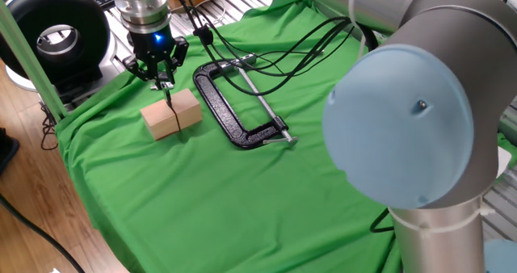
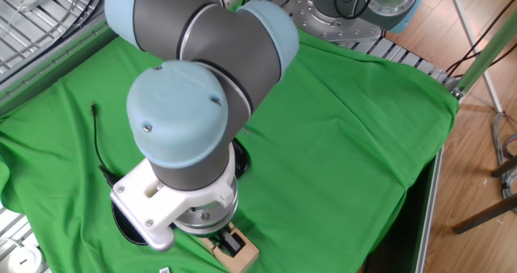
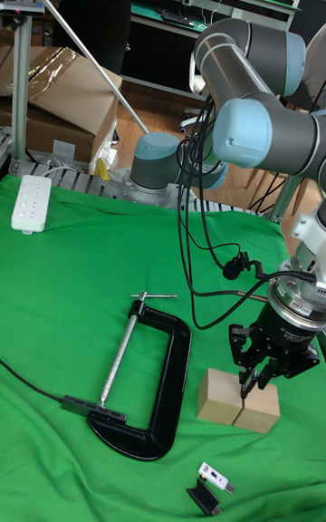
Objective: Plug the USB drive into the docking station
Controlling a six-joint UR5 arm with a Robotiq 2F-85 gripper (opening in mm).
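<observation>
Two wooden blocks (image 1: 171, 114) lie side by side on the green cloth. The USB drive (image 1: 170, 105), a slim dark stick, stands upright in the gap between them. My gripper (image 1: 163, 82) hangs straight above, its fingers still apart around the drive's top end. In the tall fixed view the gripper (image 3: 249, 382) meets the drive (image 3: 244, 399) just above the blocks (image 3: 237, 401). A flat black bar on a cable (image 3: 91, 408), which looks like the docking station, lies under the clamp's screw end. In the other fixed view my arm hides most of this.
A black C-clamp (image 1: 233, 105) (image 3: 152, 388) lies on the cloth beside the blocks. A small black-and-silver piece (image 3: 210, 488) rests near the front edge. Black cables (image 1: 283, 43) cross the back of the table. A white power strip (image 3: 29, 203) sits at the far left.
</observation>
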